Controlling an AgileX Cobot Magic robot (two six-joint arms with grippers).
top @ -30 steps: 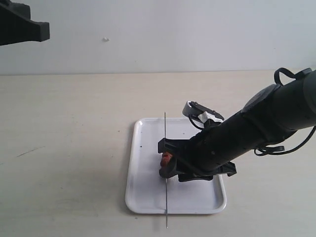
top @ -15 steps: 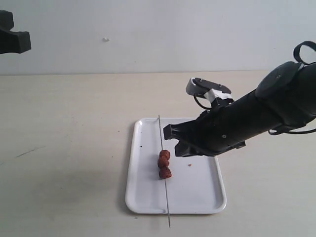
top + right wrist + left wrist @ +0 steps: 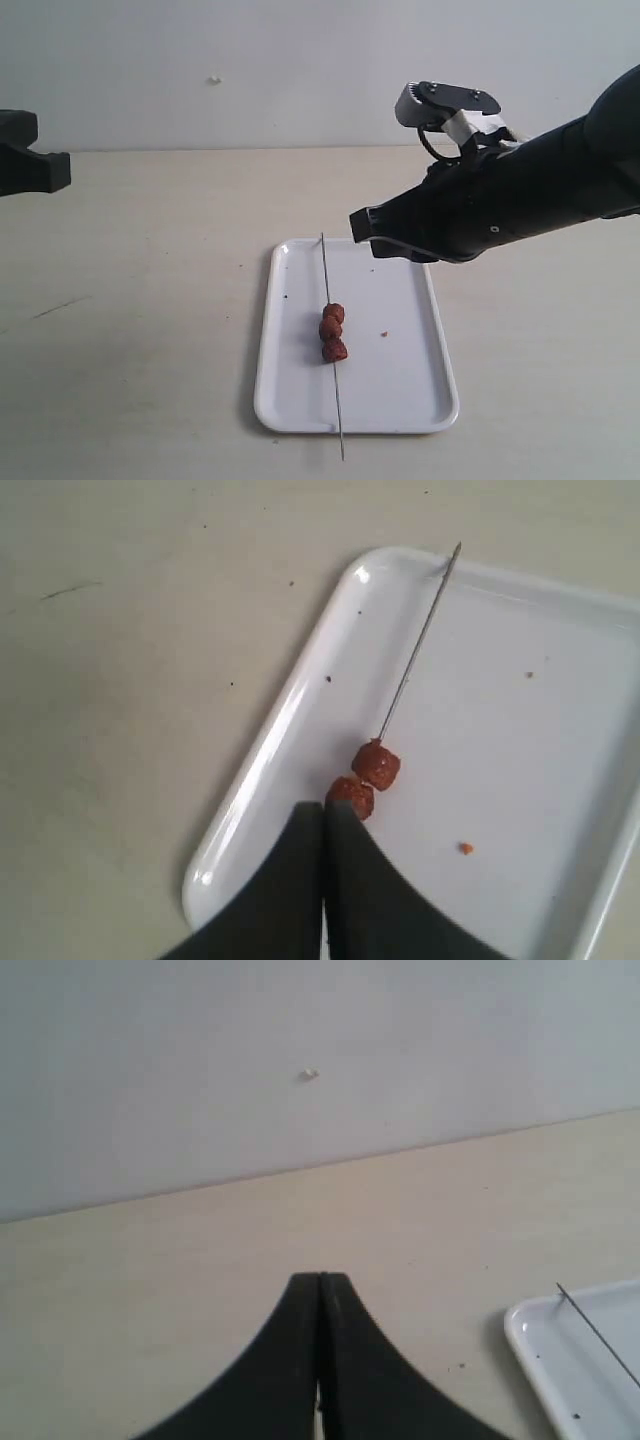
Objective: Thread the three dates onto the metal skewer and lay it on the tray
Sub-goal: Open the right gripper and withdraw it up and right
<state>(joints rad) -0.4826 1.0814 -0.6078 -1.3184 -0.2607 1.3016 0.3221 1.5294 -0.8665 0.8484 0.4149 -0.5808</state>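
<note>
The tray (image 3: 410,400) sits before us. Our right gripper (image 3: 357,226), fingers pressed together and empty, hovers over its far end; our left gripper (image 3: 62,171), equally closed, is well apart. The metal skewer (image 3: 326,270) lies lengthwise on it, carrying the three dates (image 3: 332,332).

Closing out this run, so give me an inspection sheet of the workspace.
Surface: beige table, dark streak.
Job's things: three dates threaded on the metal skewer, lying lengthwise on the white tray, one end past the rim.
Clutter: red crumb and dark specks on the tray.
Grippers: left gripper shut, empty, off the tray; right gripper shut, empty, above the tray.
Cables: black cable looped at the right wrist.
Surroundings: plain wall, one small mark.
</note>
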